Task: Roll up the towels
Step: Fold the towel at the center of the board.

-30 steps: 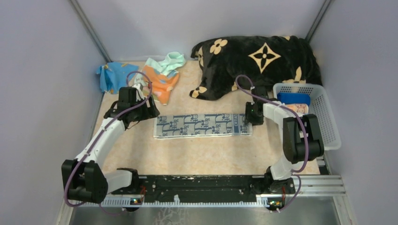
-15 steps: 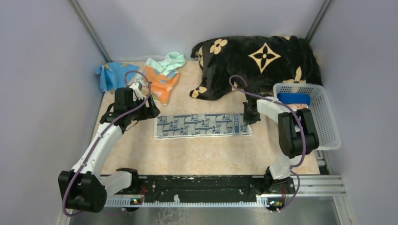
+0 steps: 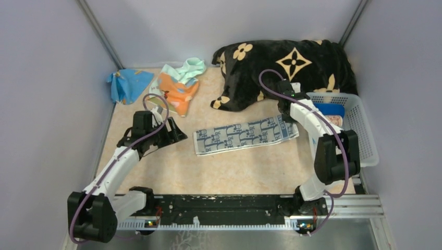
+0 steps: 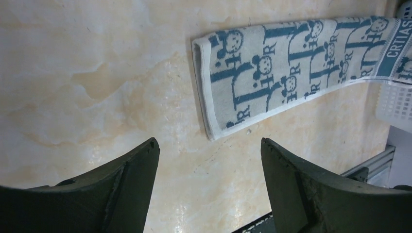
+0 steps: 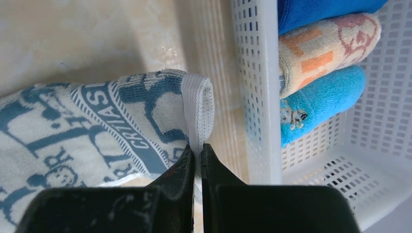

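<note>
Near the right desk (image 3: pixel 292 166) edge, the right gripper (image 5: pixel 198 148) clamped the grey-blue towel (image 3: pixel 242 134), presumably to start rolling; the left gripper (image 4: pixel 209 143) gaped.

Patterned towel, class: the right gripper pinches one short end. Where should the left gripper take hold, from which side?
Probably the free short end of the patterned towel, at a corner. It lies flat, hem facing the open left gripper, so come low from there.
</note>
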Robot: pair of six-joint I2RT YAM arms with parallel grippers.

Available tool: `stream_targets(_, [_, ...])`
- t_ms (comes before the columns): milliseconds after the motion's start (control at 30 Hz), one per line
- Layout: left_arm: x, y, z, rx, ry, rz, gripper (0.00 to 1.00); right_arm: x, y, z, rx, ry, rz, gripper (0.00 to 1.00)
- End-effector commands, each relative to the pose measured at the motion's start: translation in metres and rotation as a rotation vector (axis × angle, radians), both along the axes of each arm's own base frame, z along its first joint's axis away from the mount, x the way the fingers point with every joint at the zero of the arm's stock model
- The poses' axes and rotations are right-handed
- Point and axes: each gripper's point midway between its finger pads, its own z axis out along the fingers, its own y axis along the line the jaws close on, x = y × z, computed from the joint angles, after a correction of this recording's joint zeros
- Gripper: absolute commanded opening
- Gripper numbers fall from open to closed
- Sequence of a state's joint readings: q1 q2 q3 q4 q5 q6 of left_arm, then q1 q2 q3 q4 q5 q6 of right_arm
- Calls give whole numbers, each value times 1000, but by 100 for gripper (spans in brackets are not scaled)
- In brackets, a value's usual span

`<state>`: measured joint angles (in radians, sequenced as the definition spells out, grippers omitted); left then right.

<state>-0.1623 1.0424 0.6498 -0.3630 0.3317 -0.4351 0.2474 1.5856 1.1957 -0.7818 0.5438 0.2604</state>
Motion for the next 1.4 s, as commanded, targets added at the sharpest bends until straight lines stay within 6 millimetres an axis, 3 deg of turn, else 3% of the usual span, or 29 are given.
stream_targets(0, [3,-17,3,-103,-17,-15,82,-3,23,24,24,-28,97,0])
stream_targets(333, [7,-31,-26,-186,55,-6,82,-8,214,47,556,-92,557,0])
stream_targets(533, [10,-38,-43,-211,104,-3,74,-10,288,56,698,-86,688,0])
stream_targets(600, [11,-41,-48,-225,117,-8,68,-13,309,46,719,-53,709,0])
stream_targets(933, [11,-53,-74,-225,183,-27,46,-25,370,21,771,29,745,0])
stream_targets(1100, [7,-58,-86,-220,216,-36,37,-28,385,8,780,69,732,0])
stream_targets(1367, [3,-59,-96,-194,230,-35,21,-32,400,7,788,84,734,0])
